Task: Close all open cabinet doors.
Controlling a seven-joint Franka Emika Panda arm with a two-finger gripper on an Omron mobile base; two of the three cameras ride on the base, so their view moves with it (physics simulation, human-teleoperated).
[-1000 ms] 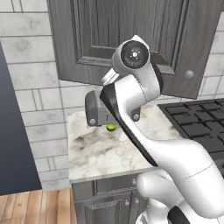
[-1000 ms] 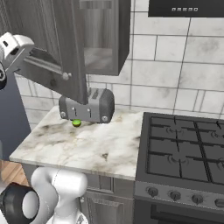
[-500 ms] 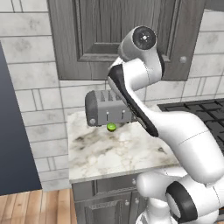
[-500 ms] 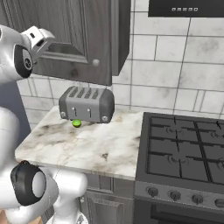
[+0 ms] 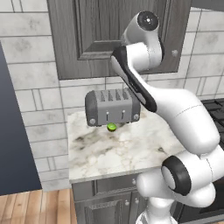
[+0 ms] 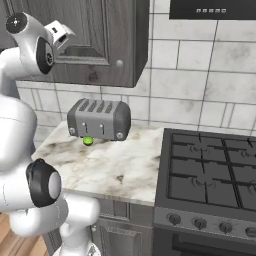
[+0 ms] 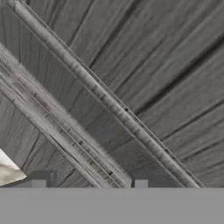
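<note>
A dark grey wood-grain cabinet door (image 5: 109, 30) with a round silver knob (image 5: 175, 53) hangs above the counter. It lies flat, or very nearly flat, against the cabinet front (image 6: 107, 30). My arm reaches up to it, and the hand (image 6: 61, 36) presses close against its recessed panel, left of the knob (image 6: 119, 63). In the hand view the panel's frame moulding (image 7: 113, 105) runs diagonally right in front of the gripper (image 7: 89, 184). Both fingertips (image 7: 39, 183) stand apart with nothing between them.
A grey toaster (image 5: 113, 107) stands on the marble counter (image 5: 118, 153) under the cabinet, with a small green thing (image 5: 112, 127) in front of it. A black gas stove (image 6: 210, 170) lies to the right, below a range hood (image 6: 215, 7). A dark wall panel (image 5: 13, 144) stands at the left.
The door has swung from standing out into the room back toward the cabinet front. My arm has risen and followed it, uncovering the toaster. The fingers have drawn closer together.
</note>
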